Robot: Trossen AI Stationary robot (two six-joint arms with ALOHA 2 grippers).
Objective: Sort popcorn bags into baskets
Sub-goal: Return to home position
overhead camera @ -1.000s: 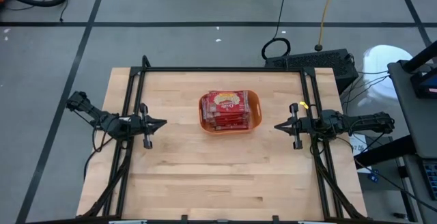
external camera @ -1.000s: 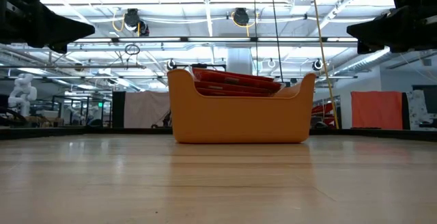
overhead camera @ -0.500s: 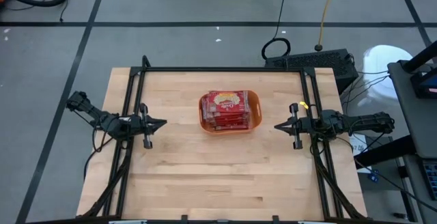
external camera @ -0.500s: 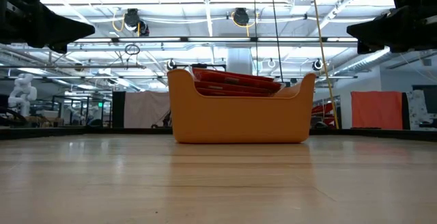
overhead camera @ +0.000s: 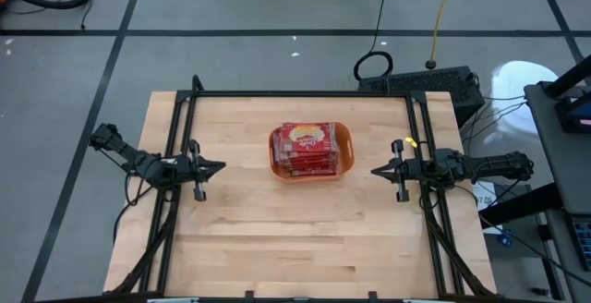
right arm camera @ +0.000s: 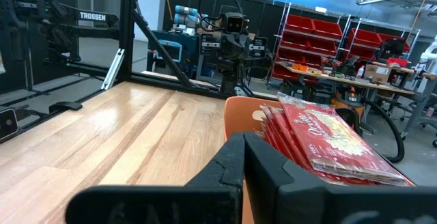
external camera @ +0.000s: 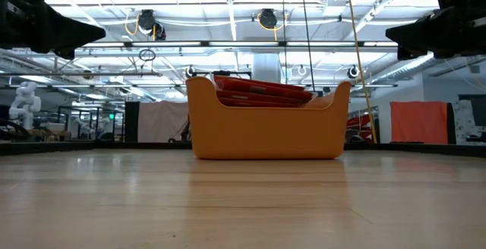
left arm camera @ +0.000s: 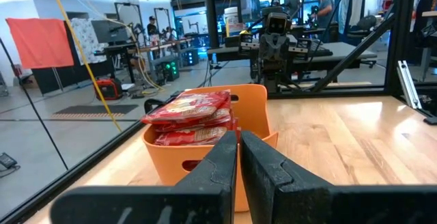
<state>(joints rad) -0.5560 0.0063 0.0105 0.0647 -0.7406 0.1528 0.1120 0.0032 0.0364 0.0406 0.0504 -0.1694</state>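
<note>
Left gripper: we see it over the table's left edge, fingers pressed together on nothing, pointing at the bin.
Right gripper: over the right edge, likewise clenched and empty, pointing back at the bin.
Bin: it sits on the table a little toward the far side, between the two grippers and well apart from both.
Bags: we find them stacked inside the bin, piled above its rim, the top one face up with its cream oval showing.
Bags and grippers: no bag touches either gripper. From the left wrist the pile lies ahead and to the left of the closed tips. From the right wrist it lies ahead and to one side of the tips.
Low view: the bags slope across the bin's top, one end higher.
Hidden: the bin wall covers the lower bags, so we cannot count them.
Cut off: dark arm parts show only at the low view's upper corners. In each wrist view that arm's own fingers block part of the bin.
Hard to make out: a person far back in the room, small.
</note>
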